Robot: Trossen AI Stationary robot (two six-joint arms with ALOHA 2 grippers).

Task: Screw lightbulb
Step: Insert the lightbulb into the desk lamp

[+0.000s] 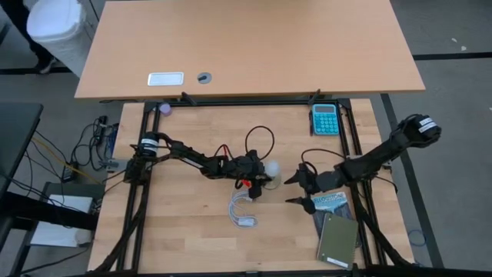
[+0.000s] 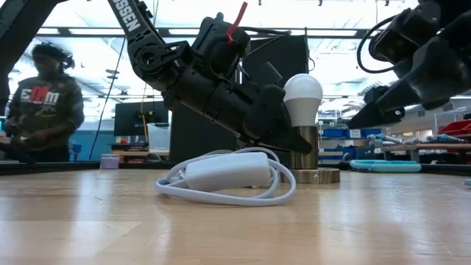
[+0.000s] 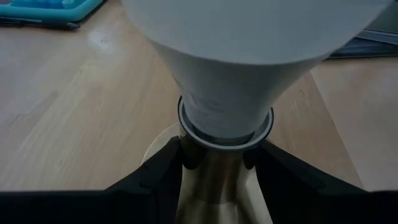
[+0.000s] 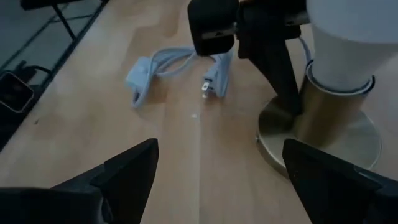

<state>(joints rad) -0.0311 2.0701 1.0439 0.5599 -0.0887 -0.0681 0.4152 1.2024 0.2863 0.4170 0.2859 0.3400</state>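
The white lightbulb (image 2: 303,91) stands upright with its base in a brass socket tube (image 2: 304,149) on a round brass foot (image 2: 324,175), near the table's middle (image 1: 273,168). My left gripper (image 3: 217,163) is shut on the socket tube just under the bulb. My right gripper (image 4: 217,180) is open and empty, a little to the right of the socket (image 1: 296,190), its fingers pointing at it. A white cord with an inline switch and plug (image 2: 224,173) lies coiled on the table on the near side of the socket. My left gripper pinches the brass socket tube (image 3: 214,177) between its two fingers (image 3: 166,171), just below the tube's top rim. The fingers come slanting down from the table's left (image 2: 283,132). The socket stands upright on its foot on the table, with the bulb in it.
A teal calculator (image 1: 324,119) lies at the far right. A flat packet (image 1: 330,201) and a grey-green book (image 1: 337,240) lie at the near right, close to my right arm. A person (image 2: 40,103) stands in the room beyond the table.
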